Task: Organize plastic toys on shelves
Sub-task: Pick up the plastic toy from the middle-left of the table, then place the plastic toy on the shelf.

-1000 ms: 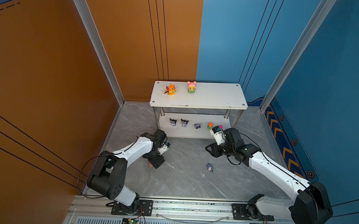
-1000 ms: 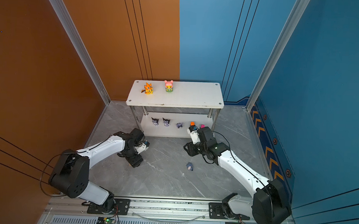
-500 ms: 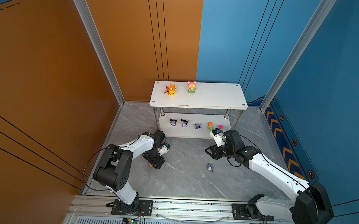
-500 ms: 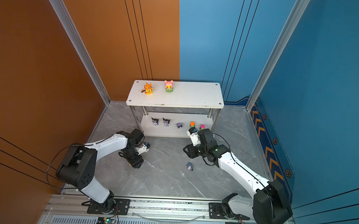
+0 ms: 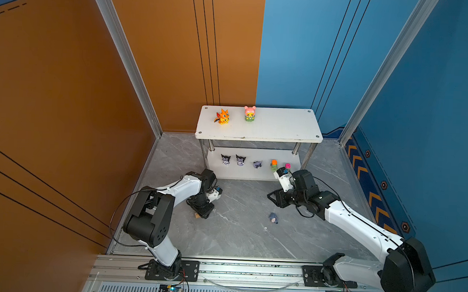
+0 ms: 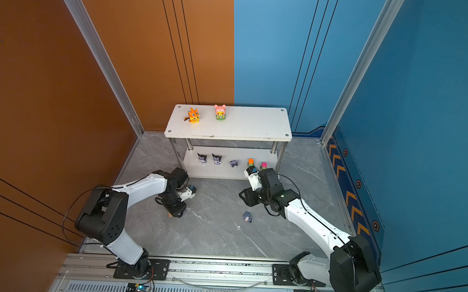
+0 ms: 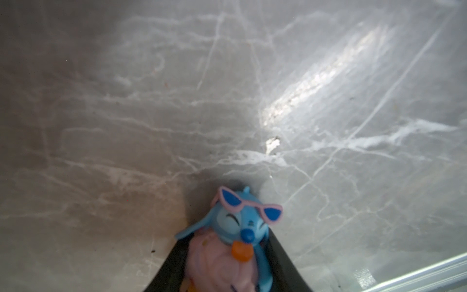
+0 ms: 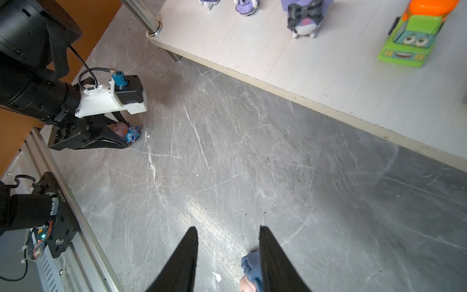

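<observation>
My left gripper (image 5: 201,211) is low on the floor, shut on the blue toy (image 7: 235,235) with pink sunglasses and a pink cone; the toy fills the gap between the fingers, as the right wrist view also shows (image 8: 132,134). My right gripper (image 8: 226,227) hangs open over the floor, with nothing between its fingers. The grey donkey (image 5: 273,217) lies on its side just beside one finger. On the shelves' top board (image 5: 277,127) stand the orange dragon (image 5: 222,117) and the pink-yellow toy (image 5: 249,114). The lower board (image 5: 248,173) holds three black-purple figures (image 5: 225,159) and two green cars (image 5: 273,165).
Orange and blue walls close in the grey marble floor (image 5: 239,239) on three sides. A metal rail (image 5: 249,272) with both arm bases runs along the front. The chrome legs (image 5: 203,153) of the shelves stand near the left arm.
My left gripper has closed on the blue toy, and the left arm's elbow has swung slightly further back. The right arm has barely moved.
</observation>
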Tool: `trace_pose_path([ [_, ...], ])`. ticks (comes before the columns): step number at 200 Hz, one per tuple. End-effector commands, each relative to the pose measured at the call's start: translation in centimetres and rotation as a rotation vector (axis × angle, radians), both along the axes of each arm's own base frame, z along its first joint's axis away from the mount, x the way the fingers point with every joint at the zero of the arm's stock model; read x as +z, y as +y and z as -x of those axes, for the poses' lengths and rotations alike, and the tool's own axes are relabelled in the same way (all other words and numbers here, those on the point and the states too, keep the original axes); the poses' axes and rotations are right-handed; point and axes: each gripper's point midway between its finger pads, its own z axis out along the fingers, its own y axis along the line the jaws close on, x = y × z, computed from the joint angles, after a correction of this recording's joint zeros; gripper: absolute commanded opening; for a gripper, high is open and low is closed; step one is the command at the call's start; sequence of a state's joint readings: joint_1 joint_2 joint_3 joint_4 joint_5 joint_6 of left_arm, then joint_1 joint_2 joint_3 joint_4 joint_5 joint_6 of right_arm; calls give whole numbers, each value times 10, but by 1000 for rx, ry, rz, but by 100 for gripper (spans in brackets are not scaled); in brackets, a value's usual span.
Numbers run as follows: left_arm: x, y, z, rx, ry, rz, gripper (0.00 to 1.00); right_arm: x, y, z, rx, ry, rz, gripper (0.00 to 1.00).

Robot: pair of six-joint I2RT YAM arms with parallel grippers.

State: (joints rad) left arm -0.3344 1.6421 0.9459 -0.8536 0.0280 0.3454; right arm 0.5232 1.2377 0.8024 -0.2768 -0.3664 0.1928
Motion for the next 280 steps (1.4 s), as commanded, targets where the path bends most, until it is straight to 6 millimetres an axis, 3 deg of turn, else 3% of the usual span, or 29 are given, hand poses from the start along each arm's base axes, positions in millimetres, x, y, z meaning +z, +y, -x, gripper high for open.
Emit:
trace_pose_path([
  [1,8,-9,1,7,-8,34,36,8,-1,3,-8,-12,-29,42],
  [50,47,-42,16,-113,-117,89,34,11,-5,6,-16,-18,-24,42],
  [95,116,-90,25,-192,-307,286,32,14,-12,7,-35,-29,1,42],
  [123,201,-144,25,-257,-487,501,31,15,-17,8,-47,-31,14,42],
  [155,311,-210,25,-339,-708,761,29,15,-16,7,-58,-24,1,42],
  [183,375,-254,20,-410,-833,843,30,16,-17,8,-67,-26,-8,42],
  [209,414,-284,1,-403,-964,873,31,16,-22,10,-82,-31,-1,42],
  [228,438,-296,-21,-343,-1096,885,31,16,-26,12,-91,-36,11,42],
  [280,486,-286,-90,-15,-1308,972,31,16,-26,15,-97,-31,-19,41],
])
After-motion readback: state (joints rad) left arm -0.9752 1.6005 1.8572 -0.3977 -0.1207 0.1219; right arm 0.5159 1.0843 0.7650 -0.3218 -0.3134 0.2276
